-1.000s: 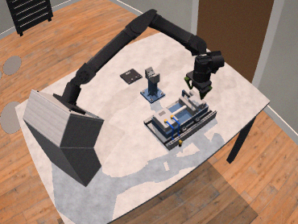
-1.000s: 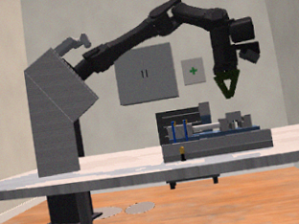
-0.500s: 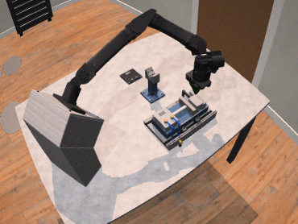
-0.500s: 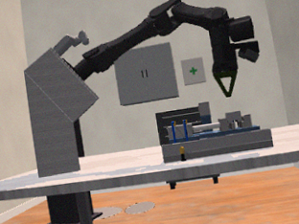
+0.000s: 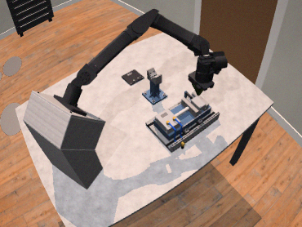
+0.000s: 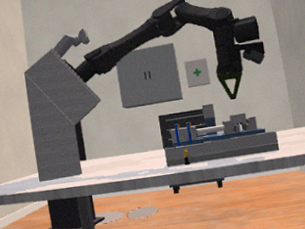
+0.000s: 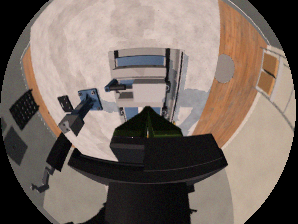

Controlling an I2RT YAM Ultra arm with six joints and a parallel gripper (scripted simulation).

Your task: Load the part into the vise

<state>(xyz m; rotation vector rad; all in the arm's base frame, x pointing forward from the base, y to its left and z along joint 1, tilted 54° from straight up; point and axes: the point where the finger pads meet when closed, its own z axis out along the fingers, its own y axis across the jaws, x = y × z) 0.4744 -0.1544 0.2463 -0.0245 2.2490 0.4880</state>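
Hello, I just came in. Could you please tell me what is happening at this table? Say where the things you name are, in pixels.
The arm (image 5: 110, 51) (image 6: 129, 37) (image 7: 148, 205) is loading a vise (image 5: 196, 131) (image 6: 221, 148) (image 7: 142, 74). The part (image 5: 200, 100) (image 6: 237, 117) (image 7: 149, 93) appears to lie in it, between the jaws. The tool (image 5: 199, 92) (image 6: 233, 97) (image 7: 147, 109) hovers above, shut and holding nothing. I cannot tell if the part touches the work stop.

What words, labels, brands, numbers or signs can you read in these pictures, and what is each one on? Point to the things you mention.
No words, brands or numbers can be read.
A green cross, a sign without letters, on the pale wall panel (image 6: 196, 65).
Small light marks on the dark plate (image 5: 133, 77) on the table (image 5: 118, 159) (image 6: 126, 171) (image 7: 145, 25): too small and blurred to read.
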